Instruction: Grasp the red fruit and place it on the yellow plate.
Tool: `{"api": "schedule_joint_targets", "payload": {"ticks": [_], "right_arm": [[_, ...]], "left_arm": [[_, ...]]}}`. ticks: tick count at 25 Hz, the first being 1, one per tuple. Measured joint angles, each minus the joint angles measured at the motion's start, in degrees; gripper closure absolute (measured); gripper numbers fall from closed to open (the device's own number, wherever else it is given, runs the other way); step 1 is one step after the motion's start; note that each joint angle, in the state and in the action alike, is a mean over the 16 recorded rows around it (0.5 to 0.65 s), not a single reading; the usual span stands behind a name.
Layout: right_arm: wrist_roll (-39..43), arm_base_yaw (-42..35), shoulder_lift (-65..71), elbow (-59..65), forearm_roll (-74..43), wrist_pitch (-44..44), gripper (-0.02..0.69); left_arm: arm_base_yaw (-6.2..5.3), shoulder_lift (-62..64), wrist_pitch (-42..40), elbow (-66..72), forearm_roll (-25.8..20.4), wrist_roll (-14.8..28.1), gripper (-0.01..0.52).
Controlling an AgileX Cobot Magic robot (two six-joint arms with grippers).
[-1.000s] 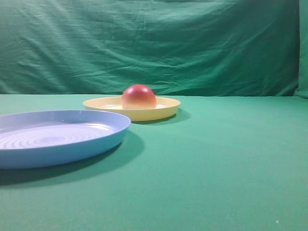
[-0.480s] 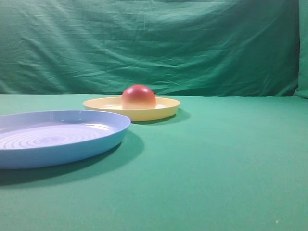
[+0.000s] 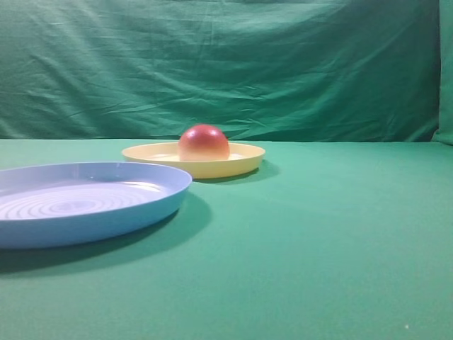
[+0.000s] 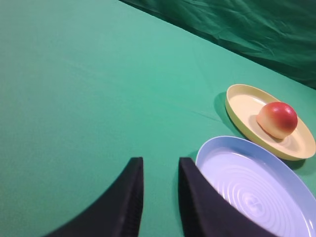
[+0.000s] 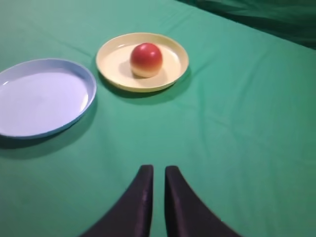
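1. Over the last second nothing on your counter (image 3: pixel 318 234) moved: the red fruit (image 3: pixel 204 143) and both plates sat in the same spots in the exterior high view, and no arm came into that view.
2. That stillness suggested to me that your task was finished; the fruit already rested on the yellow plate (image 3: pixel 241 161), flat base down, with nothing holding it.
3. Your left end effector (image 4: pixel 159 190) had its two dark fingers a little apart with only green cloth between them, pinching nothing. The fruit lay well ahead of it and to its right, beyond the blue plate (image 4: pixel 256 187), which sat just ahead and right of the fingertips.
4. Your right end effector (image 5: pixel 158 190) had its fingers nearly pressed together, a thin slit between them, and it held nothing. The fruit (image 5: pixel 146 59) lay well ahead of it, slightly left; the blue plate (image 5: pixel 42 96) lay ahead and further left.
5. The fruit (image 4: pixel 277 119) looked smooth and domed, deep red on top fading to pale cream near the base, with a soft sheen. It sat inside the rim, about the middle of the plate.
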Motion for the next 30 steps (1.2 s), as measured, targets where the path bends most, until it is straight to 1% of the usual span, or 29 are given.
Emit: {"api": "schedule_joint_targets", "payload": {"ticks": [5,8,14,21,30], "right_arm": [[0.0,-8.9,-6.1,7.1,0.8,-4.0,0.606],[0.0,-13.5,-10.0,10.8,1.1,-5.0,0.606],[0.0,-20.0,-15.9,15.9,1.7,-6.3,0.606],[-0.8,-23.5,-19.1,18.4,2.1,-6.9,0.606],[-2.4,-24.3,-19.5,18.6,2.3,-6.9,0.606]], "left_arm": [[0.00,0.0,0.0,0.0,0.0,0.0,0.357],[0.00,0.0,0.0,0.0,0.0,0.0,0.357],[0.00,0.0,0.0,0.0,0.0,0.0,0.357],[0.00,0.0,0.0,0.0,0.0,0.0,0.357],[0.00,0.0,0.0,0.0,0.0,0.0,0.357]]}}
